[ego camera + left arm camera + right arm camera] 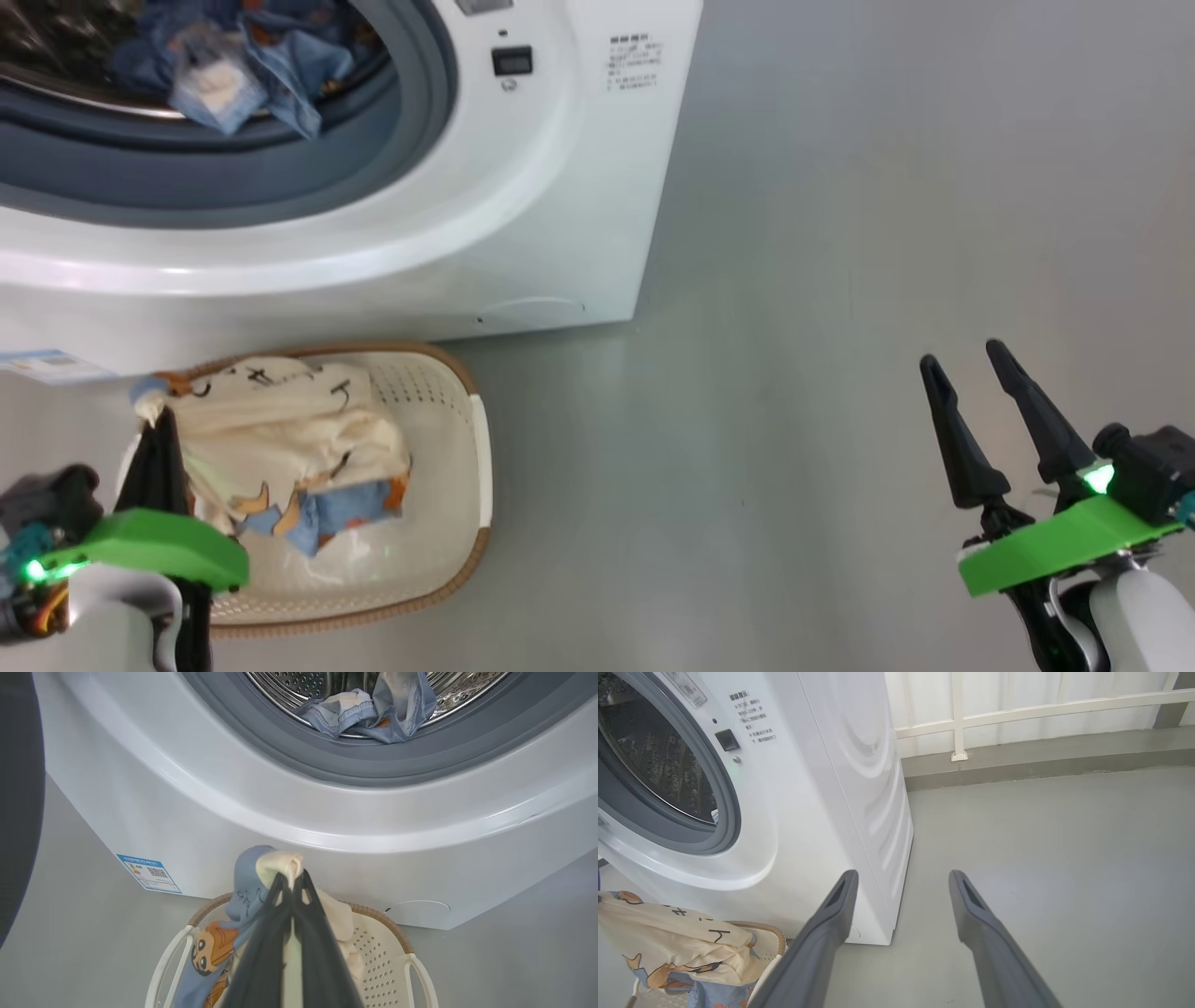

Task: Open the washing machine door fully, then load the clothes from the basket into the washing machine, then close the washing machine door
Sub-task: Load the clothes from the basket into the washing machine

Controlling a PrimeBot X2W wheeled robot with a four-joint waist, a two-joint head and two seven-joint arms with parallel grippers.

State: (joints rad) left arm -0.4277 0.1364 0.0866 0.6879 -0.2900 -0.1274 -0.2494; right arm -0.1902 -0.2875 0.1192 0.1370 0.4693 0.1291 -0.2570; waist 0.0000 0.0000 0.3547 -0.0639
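On the grey floor [840, 280] stands the big white washing machine [560, 187], mouth open, grey rubber ring [411, 140] round it. The dark curved edge at the left of the left wrist view is prob. the washing machine door [18, 788], swung wide.

Just in front of the machine's bottom edge sits the basket [471, 439]: cream, little holes, brown rim, white handles. Some blue clothes [271, 65] lie at the front lip of the drum [303, 683]. The rest are heaped at the basket's left side: a cream-beige piece [280, 420] w/ black scribbles on top, blue bits w/ orange cartoon faces under it.

The left gripper [292, 879] is clenched on a fold of cream and blue cloth, held up above the basket rim. The right gripper [962, 357] is spread wide w/ nothing in it, over bare floor well to the right of the machine.

Step in hand, I think: lift this bunch out and put it in the drum. To do it well:
- go straight up till the hanging end is clear of the rim; the light basket could tip if cloth snags
- then up & fwd over the white lip and the ring
- let go deep inside, so no cloth rests on the ring and blocks the door.

The cloth looks soft & floppy; it may drag other bits along.
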